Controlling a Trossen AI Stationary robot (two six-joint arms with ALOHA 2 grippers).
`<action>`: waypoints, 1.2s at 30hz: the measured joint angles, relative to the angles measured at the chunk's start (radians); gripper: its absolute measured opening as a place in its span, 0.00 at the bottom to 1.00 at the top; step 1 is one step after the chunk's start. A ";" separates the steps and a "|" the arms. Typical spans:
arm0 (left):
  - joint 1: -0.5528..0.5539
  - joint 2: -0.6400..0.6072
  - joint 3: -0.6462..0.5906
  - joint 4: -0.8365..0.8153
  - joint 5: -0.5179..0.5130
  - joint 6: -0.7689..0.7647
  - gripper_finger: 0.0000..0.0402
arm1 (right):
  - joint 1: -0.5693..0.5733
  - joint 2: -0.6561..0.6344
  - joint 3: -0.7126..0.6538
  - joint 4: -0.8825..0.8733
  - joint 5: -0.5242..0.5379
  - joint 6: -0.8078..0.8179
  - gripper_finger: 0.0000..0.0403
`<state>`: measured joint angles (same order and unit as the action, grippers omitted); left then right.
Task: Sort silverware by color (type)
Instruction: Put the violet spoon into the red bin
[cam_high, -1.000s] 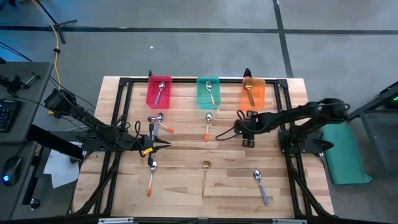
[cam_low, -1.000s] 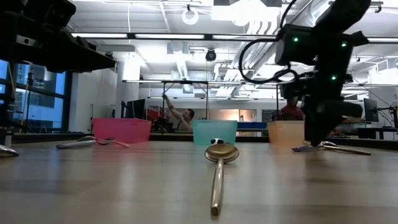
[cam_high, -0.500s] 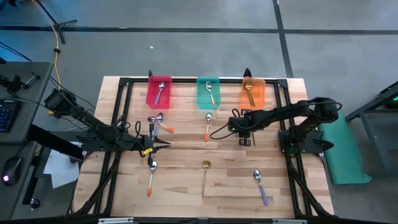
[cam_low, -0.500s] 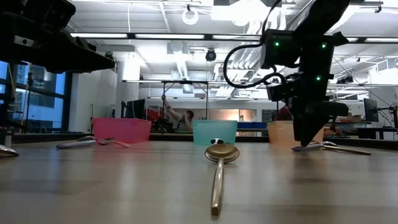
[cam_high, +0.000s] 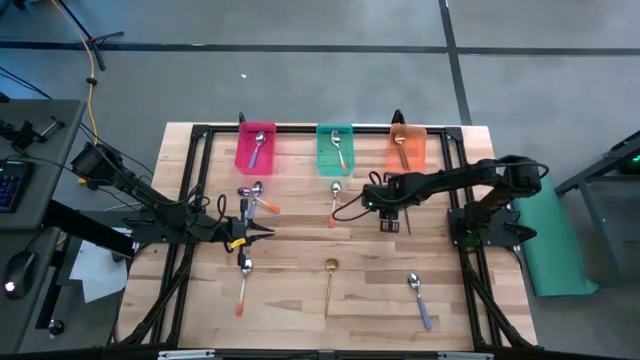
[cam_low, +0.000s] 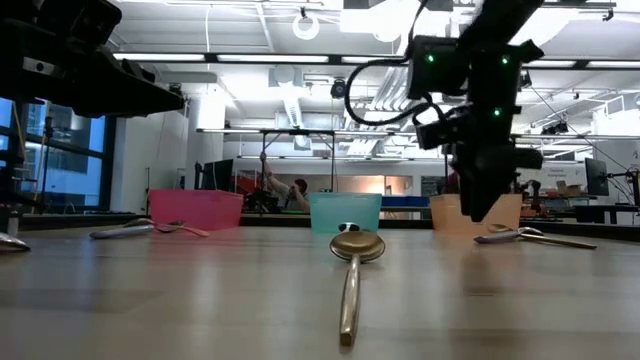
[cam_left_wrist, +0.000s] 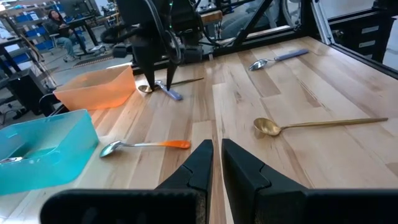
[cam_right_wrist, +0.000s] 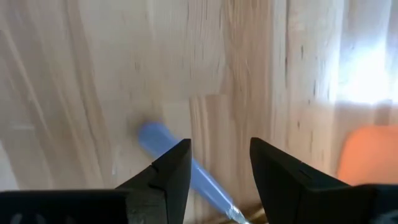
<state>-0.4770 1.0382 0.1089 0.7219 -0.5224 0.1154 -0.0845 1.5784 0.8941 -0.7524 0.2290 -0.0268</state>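
Spoons lie flat on the wooden table (cam_high: 460, 300): two with orange handles (cam_high: 334, 203) (cam_high: 242, 285), a gold one (cam_high: 329, 282), a purple-handled one (cam_high: 419, 299) and a small heap (cam_high: 254, 196). One spoon lies in each bin. My right gripper (cam_high: 390, 222) hangs open, pointing down, above a purple-handled spoon (cam_right_wrist: 163, 142) that lies crossed with a gold spoon (cam_left_wrist: 181, 81); in the low view it (cam_low: 478, 208) is clear of the table. My left gripper (cam_left_wrist: 215, 163) waits shut, nearly level, over the table's left half (cam_high: 252, 233).
The red bin (cam_high: 256, 148), teal bin (cam_high: 336, 149) and orange bin (cam_high: 405, 147) stand in a row at the far edge. A black frame (cam_high: 190, 170) borders the table. Bare wood lies between the scattered spoons in the middle and at the near right.
My right gripper, open throughout, has risen from the purple and gold spoons and drifted toward the table's left edge. Both spoons stay on the table.
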 joint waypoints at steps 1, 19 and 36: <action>0.000 0.000 0.000 0.000 0.000 0.000 0.06 | 0.000 0.000 0.010 -0.018 0.001 0.000 0.37; 0.000 0.000 0.000 -0.002 0.000 -0.007 0.06 | 0.004 -0.003 -0.119 -0.063 0.022 0.038 0.37; 0.000 0.000 0.000 -0.002 0.000 -0.002 0.06 | -0.046 -0.006 -0.155 0.013 -0.005 0.022 0.32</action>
<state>-0.4774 1.0382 0.1089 0.7204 -0.5224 0.1135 -0.1303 1.5724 0.7391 -0.7396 0.2241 -0.0053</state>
